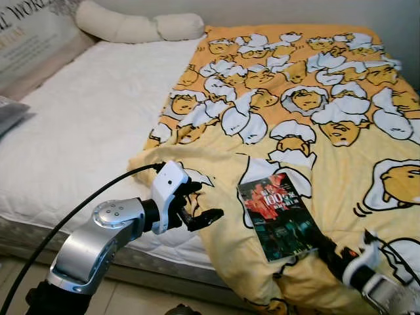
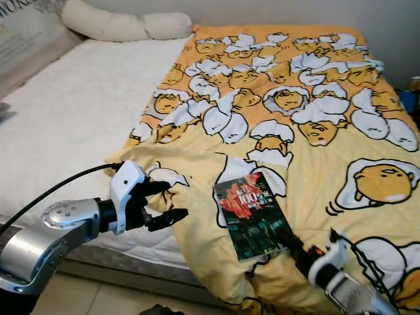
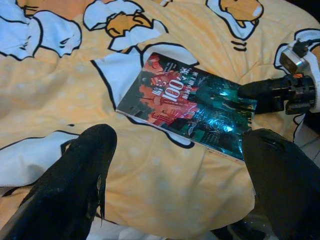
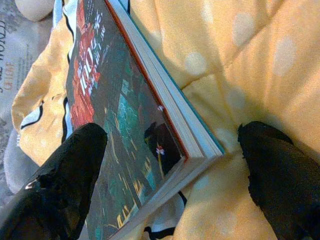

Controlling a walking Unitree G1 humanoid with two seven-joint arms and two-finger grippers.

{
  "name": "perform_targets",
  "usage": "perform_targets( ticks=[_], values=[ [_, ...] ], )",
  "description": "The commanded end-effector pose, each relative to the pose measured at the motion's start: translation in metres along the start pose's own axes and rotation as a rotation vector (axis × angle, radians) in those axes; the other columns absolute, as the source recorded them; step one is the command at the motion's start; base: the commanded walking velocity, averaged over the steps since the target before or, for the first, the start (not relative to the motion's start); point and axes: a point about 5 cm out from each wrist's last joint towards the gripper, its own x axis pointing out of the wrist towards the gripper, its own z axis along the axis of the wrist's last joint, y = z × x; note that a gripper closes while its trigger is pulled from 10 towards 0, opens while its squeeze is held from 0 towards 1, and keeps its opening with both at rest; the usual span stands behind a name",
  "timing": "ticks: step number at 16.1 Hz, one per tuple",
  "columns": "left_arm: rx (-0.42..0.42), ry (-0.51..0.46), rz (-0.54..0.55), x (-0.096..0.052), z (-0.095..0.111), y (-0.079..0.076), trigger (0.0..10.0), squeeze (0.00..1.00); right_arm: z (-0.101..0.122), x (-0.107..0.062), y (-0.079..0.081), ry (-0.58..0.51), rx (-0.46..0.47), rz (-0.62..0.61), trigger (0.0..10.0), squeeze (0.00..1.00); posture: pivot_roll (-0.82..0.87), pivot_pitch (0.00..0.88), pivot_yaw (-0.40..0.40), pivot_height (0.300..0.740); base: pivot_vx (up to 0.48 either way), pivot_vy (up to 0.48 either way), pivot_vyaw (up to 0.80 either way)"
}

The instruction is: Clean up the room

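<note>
On the bed [image 1: 79, 125], your book [image 1: 278, 218] lies flat and face up on the yellow quilt [image 1: 315, 131], close to the near edge where the quilt spills over the mattress side. You can see its cover is dark with red patches and white lettering that includes "100".

Your right gripper [image 4: 172, 150] sits at the book's near right corner. Its 2 fingers [image 4: 60, 175] are spread wide, one over the cover and the other over the quilt beside the book's page edge, with the corner lying between them. They hold nothing. From the head views the same gripper [image 2: 300, 252] shows low at the quilt's hanging edge, its tip just at the book.

Your left gripper [image 1: 197, 207] hovers left of the book over the quilt's folded left border, near the bare white sheet. Its fingers [image 3: 75, 175] are parted and empty, aimed toward the book.

Left of the quilt you have a broad stretch of white sheet, reaching up to the pillow [image 1: 131, 26] at the head of the bed. Beyond the book the quilt lies fairly smooth.
</note>
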Motion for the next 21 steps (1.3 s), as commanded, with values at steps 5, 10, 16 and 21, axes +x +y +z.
perform_targets(
  ticks=[5,10,16,21],
  values=[
    [0.014,0.011,-0.012,0.002,0.002,0.002,10.0,0.8,-0.008,0.001,0.009,-0.014,0.046,0.097,10.0,0.0,0.02,0.0,0.149,0.74,0.0,0.0,0.0],
    [0.009,0.005,-0.006,0.003,0.002,0.001,10.0,0.81,-0.004,0.006,0.028,-0.022,0.031,0.215,10.0,0.0,0.03,0.0,0.134,0.74,0.0,0.0,0.0],
    [0.004,-0.003,0.006,0.003,0.002,0.0,10.0,0.81,0.004,0.02,0.043,-0.05,0.021,0.27,2.7,0.0,0.04,0.0,0.121,0.74,0.0,0.0,0.0],
    [0.0,-0.006,0.01,0.003,0.001,-0.001,10.0,0.81,0.007,0.031,0.051,-0.093,0.042,0.289,0.0,0.0,0.04,0.0,0.112,0.74,0.0,0.0,0.0]
  ],
)
